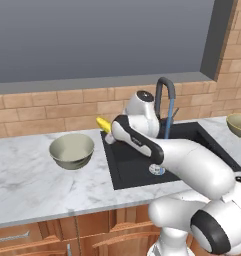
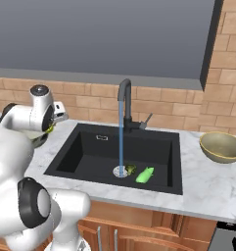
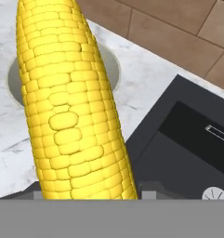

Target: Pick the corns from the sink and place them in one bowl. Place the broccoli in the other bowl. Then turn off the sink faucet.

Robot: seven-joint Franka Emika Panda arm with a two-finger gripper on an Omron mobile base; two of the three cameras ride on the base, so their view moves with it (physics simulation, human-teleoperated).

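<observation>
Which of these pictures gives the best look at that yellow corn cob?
The hand view: the corn cob runs nearly its whole height, every kernel sharp, held in the gripper. The left base view gives just a yellow tip poking out past the arm; in the right base view the arm hides it.

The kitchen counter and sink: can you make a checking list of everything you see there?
Surface: white marble counter, black sink set into it.
Job's things: yellow corn held up by the gripper between sink and pale bowl; light-green corn and broccoli lie by the drain; tan bowl sits right of the sink; faucet is running water.
Clutter: nothing seen.
Grippers: shut on the yellow corn.
Cables: nothing seen.
Surroundings: brick wall, grey window, wooden cabinets below.
</observation>
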